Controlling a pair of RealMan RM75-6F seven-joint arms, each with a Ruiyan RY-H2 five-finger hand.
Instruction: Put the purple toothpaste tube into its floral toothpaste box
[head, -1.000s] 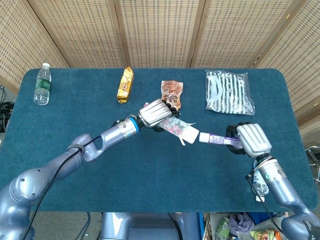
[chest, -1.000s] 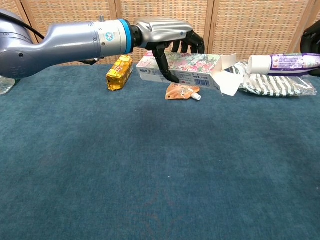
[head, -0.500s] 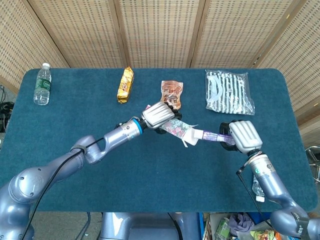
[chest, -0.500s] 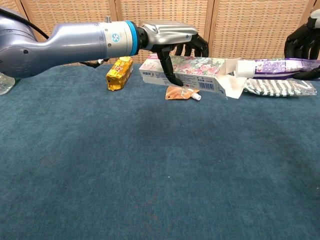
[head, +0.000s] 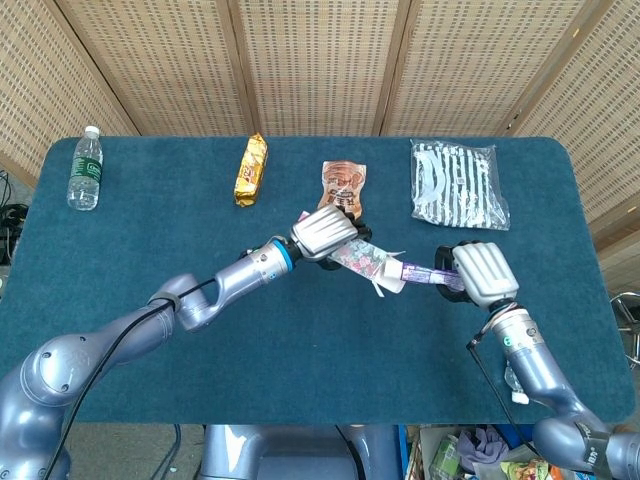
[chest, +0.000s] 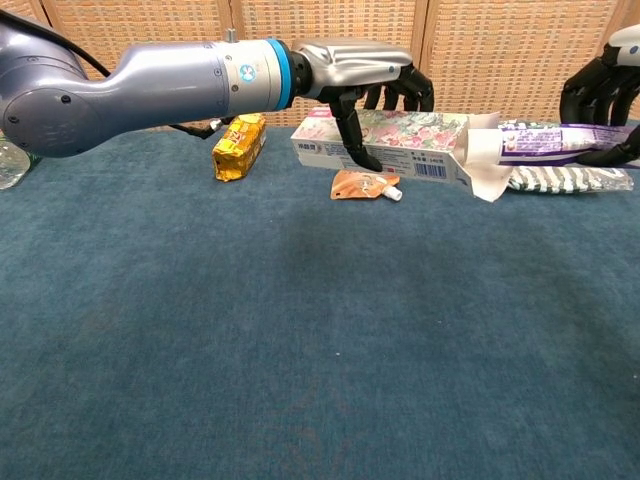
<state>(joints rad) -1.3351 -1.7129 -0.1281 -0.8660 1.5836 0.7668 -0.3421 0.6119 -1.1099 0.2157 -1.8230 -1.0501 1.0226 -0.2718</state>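
Hands come first, two of them, both raised over the middle of your blue table (head: 300, 340). Your right hand (head: 478, 272) has its fingers wrapped around the tail of the one purple toothpaste tube (chest: 555, 140), which lies level with its white cap right at the open mouth of the box; whether the cap is already inside you cannot tell. Your left hand (chest: 365, 70) grips the one floral toothpaste box (chest: 395, 143) from above, fingers curled over its top and down its front face, the open flaps pointing toward the tube. Just behind the box lies one small orange spout pouch (head: 343, 185) flat on the cloth. Farther back you have one yellow snack packet (head: 251, 169), one striped clear bag (head: 457, 183) toward the right, and one water bottle (head: 86, 167) lying on its side at the far left corner.
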